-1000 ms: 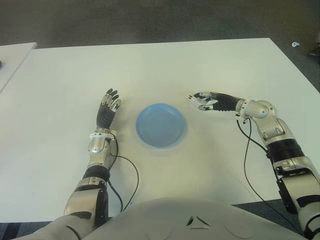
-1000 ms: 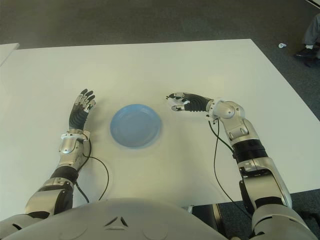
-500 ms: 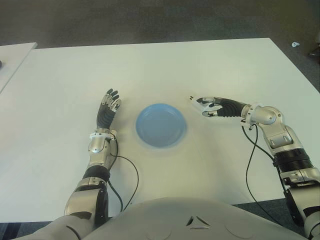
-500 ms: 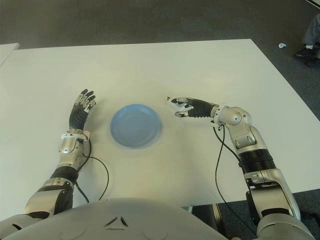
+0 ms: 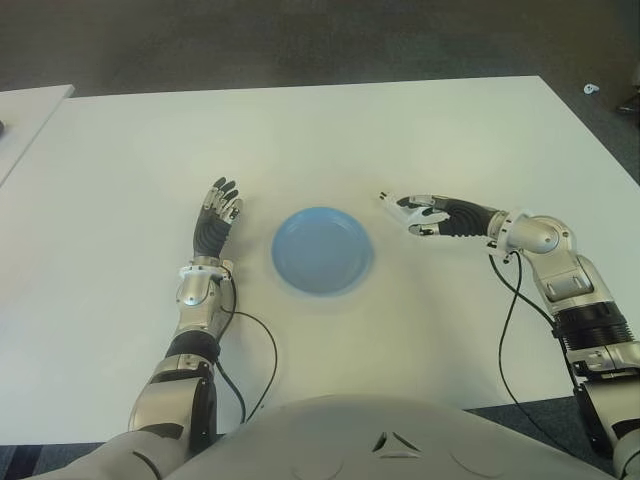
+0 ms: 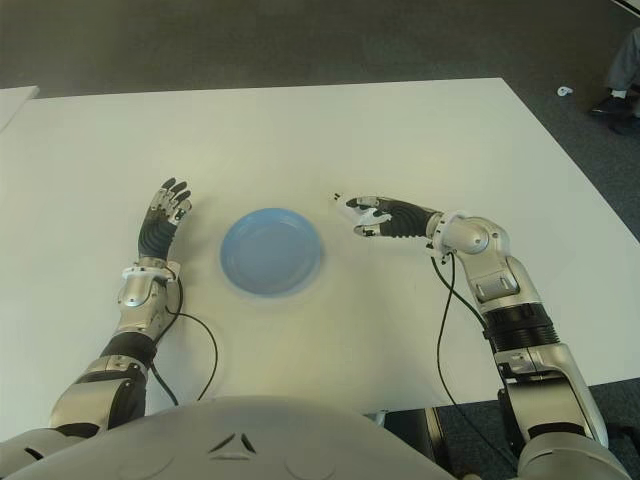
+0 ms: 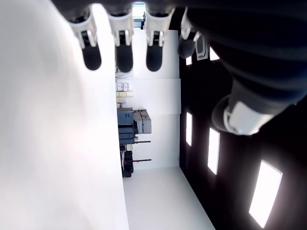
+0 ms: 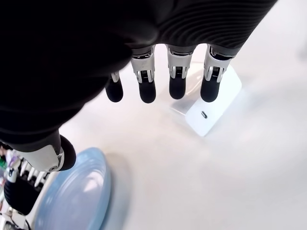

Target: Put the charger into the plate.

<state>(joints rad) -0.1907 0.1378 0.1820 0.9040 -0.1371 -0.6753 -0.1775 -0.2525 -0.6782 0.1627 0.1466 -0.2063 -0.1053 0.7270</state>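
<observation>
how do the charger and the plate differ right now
The charger is white and boxy with a small port in one face; the plate is blue, round and shallow. The charger looks much smaller than the plate. The charger lies under the right robot hand, whose fingers are spread over it without grasping; the plate sits untouched between that hand and the left robot hand. Both rest on the white table.
</observation>
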